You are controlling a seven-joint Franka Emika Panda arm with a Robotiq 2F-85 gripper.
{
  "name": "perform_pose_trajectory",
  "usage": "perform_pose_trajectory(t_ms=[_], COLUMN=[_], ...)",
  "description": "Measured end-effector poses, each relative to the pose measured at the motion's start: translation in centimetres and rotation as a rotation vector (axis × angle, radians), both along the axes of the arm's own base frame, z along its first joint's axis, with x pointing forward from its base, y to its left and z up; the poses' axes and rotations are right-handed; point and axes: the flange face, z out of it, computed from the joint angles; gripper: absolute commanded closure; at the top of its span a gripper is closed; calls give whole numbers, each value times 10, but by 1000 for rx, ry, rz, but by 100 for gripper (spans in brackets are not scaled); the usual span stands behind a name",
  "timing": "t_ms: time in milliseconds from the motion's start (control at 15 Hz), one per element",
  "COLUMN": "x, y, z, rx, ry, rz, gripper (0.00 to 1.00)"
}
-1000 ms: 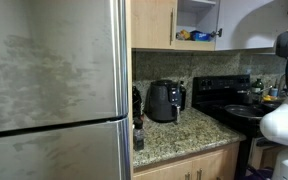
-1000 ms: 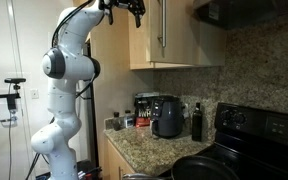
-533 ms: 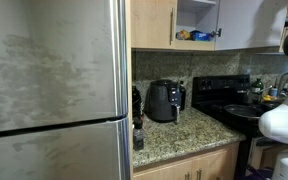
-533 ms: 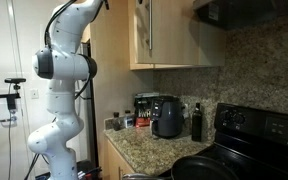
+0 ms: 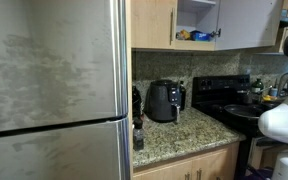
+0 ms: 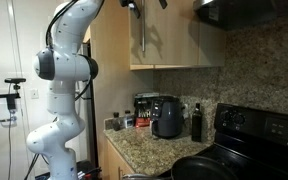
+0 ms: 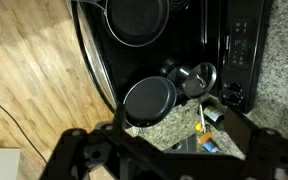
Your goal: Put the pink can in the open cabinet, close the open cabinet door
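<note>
Presently the closing of the door is judged to be the step in hand. In an exterior view the tool (image 6: 144, 4) sits at 12 o'clock of the frame, cut by the top edge, just beside the top of the open cabinet door (image 6: 139, 35), which shows its outer wood face. Whether the two are touching cannot be told.

In the wrist view the tool (image 7: 162, 138) shows as a dark blur at 6 o'clock. Its fingers stand well apart with nothing between them, so it is recorded as released and empty. Below it lie the pans (image 7: 149, 100) on the cooker.

The open cabinet (image 5: 189, 12) is at 1 o'clock in an exterior view, its white interior exposed. The yellow and blue packages (image 5: 194, 35) rest on the shelf. The door (image 5: 249, 25) stands at 3 o'clock of the opening, pale inner face outward.

The pink can cannot be made out in any view. With the tool empty, it is judged likely to be already inside the cabinet, out of sight. This is not confirmed.

The air fryer (image 5: 164, 100) stands on the bench (image 5: 179, 135), well below the work.

The next move calls for steady contact on the door's outer wood face or free edge, then a push along the hinge arc until the panel meets the cabinet front.
</note>
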Motion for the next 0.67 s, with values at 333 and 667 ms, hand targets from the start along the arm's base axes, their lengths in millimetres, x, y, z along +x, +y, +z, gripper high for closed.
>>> perform_pose_trajectory(t_ms=[333, 667], x=[11, 17], y=[18, 89], z=[9, 40], rx=[-37, -121], ry=[-9, -56], rz=[103, 360], gripper=[0, 0])
